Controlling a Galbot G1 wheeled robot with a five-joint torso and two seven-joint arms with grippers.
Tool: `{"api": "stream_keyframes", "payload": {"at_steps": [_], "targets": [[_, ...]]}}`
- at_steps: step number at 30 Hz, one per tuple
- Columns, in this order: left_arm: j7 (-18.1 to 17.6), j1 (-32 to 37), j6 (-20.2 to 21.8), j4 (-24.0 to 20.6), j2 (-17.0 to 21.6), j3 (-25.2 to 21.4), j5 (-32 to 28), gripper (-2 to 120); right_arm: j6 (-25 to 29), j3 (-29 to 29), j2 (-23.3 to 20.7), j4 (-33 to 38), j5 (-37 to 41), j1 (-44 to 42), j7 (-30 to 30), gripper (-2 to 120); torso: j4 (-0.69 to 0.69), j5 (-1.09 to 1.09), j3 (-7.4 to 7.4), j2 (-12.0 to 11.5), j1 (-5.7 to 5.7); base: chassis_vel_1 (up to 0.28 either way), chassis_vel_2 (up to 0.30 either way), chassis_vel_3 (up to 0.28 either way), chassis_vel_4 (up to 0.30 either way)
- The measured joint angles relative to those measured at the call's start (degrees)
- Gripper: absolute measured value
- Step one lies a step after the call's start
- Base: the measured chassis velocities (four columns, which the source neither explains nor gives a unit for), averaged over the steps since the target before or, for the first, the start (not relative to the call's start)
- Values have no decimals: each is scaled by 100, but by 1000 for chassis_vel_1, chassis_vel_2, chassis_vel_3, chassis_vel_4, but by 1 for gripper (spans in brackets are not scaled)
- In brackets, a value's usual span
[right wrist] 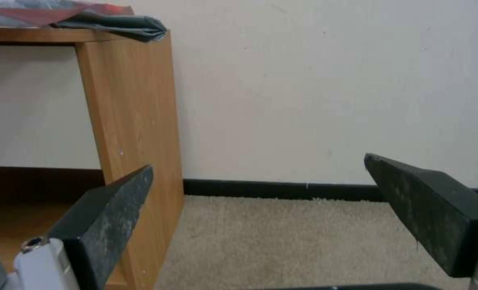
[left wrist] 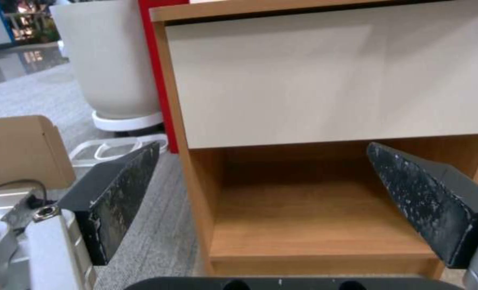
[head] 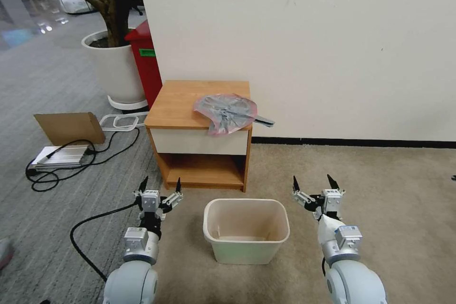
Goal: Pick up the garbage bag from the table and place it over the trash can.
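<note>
The garbage bag [head: 227, 112], crumpled grey plastic with a pinkish edge, lies on the right part of the table [head: 180, 102] top and hangs over its front and right edges; a corner of the bag [right wrist: 110, 23] juts past the tabletop in the right wrist view. The cream trash can [head: 246, 231] stands empty on the carpet in front of the table. My left gripper [head: 160, 184] is open, low, left of the can and facing the table's [left wrist: 314, 96] drawer front. My right gripper [head: 312, 183] is open, right of the can, facing the wall beside the table [right wrist: 131, 121].
A white plant pot [head: 114, 69] and a red bin [head: 145, 61] stand behind the table's left side. A cardboard piece [head: 69, 127], a metal device [head: 59, 156] and black cables [head: 90, 221] lie on the floor at left. The wall [head: 332, 47] rises right behind the table.
</note>
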Motion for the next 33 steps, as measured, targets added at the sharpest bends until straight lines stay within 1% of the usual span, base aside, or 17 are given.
{"api": "stream_keyframes", "payload": {"at_steps": [33], "targets": [[0, 0, 0, 0, 0, 0, 0, 97, 0, 0, 0, 0, 0, 0, 0, 100, 0, 0, 0, 0, 0, 0, 0, 0, 0]]}}
